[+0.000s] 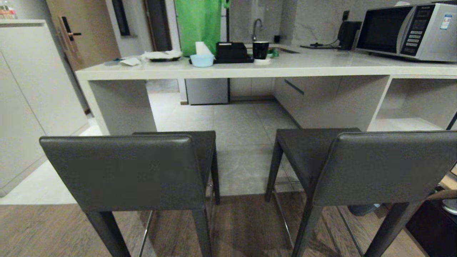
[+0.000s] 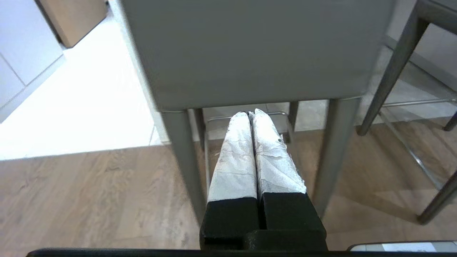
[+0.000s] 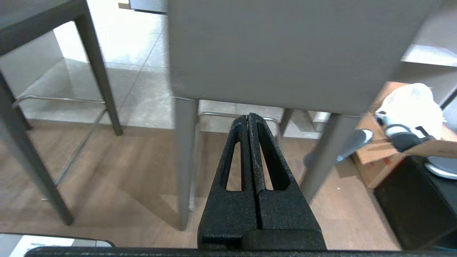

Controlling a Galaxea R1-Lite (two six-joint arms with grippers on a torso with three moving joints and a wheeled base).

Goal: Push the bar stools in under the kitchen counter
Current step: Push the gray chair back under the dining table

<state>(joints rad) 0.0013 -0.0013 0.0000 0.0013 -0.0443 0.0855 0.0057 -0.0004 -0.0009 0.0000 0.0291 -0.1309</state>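
Note:
Two dark grey bar stools stand side by side with their backrests toward me: the left stool (image 1: 125, 171) and the right stool (image 1: 375, 167). Beyond them runs the pale kitchen counter (image 1: 250, 69), and the seats stand out in front of its edge. Neither arm shows in the head view. My left gripper (image 2: 250, 114), its fingers wrapped in white, is shut and empty just behind and below the left stool's backrest (image 2: 257, 53). My black right gripper (image 3: 247, 117) is likewise shut and empty below the right stool's backrest (image 3: 285, 53).
On the counter sit a microwave (image 1: 407, 30), a black mug (image 1: 260, 50), a pale blue bowl (image 1: 201, 60) and a black box (image 1: 231, 53). A tall white cabinet (image 1: 32, 100) stands left. A cardboard box (image 3: 392, 150) and dark furniture (image 3: 417, 203) crowd the floor at right.

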